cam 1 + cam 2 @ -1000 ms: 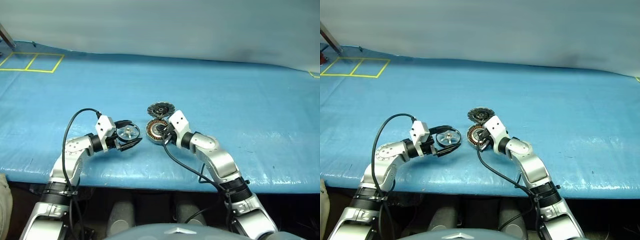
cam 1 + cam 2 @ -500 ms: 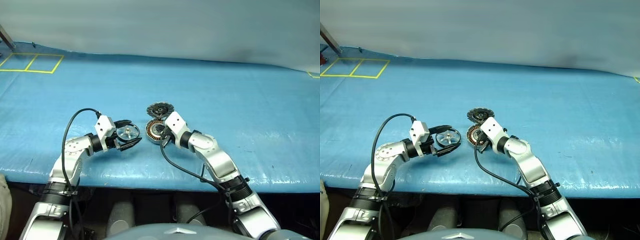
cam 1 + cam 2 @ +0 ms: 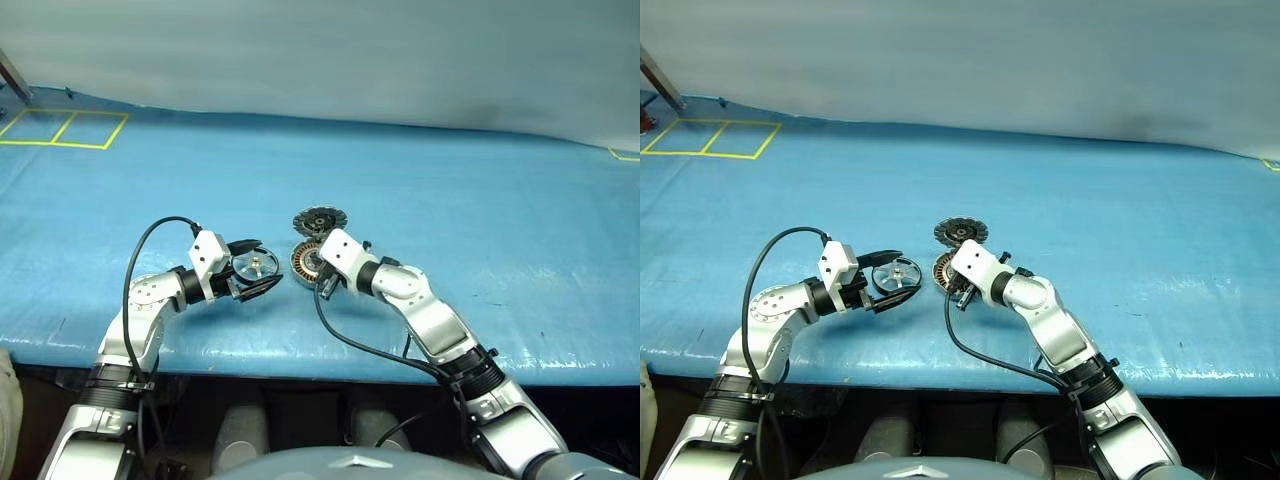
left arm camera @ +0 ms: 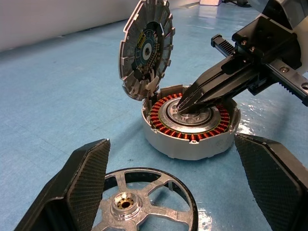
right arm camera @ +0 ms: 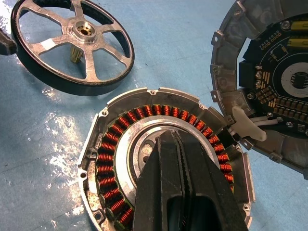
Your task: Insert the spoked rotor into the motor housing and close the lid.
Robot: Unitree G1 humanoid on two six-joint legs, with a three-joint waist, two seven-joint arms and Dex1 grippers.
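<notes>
A blue tarp-covered table (image 3: pixel 480 200) fills the scene, seen from the robot's head. Near the front centre sits the motor housing (image 4: pixel 192 126), a short silver cup with a ring of copper-orange windings around a silver hub. The lid (image 4: pixel 146 48) stands propped open at the housing's 12 o'clock edge as seen from the head, tilted nearly upright, its dark inner face with a circuit ring turned toward the housing.

The spoked rotor (image 5: pixel 72 45) lies flat on the tarp at the housing's 9 o'clock, just beside it and not touching, its brass hub facing up.

The left gripper (image 3: pixel 255 270) rests low over the tarp with its two black fingers (image 4: pixel 79 185) spread wide, one on either side of the rotor, not clamped on it.

The right gripper (image 4: pixel 185 103) reaches in from the housing's 4 o'clock. Its fingers are pressed together into one point, and the tip rests on the silver hub inside the winding ring, holding nothing.
</notes>
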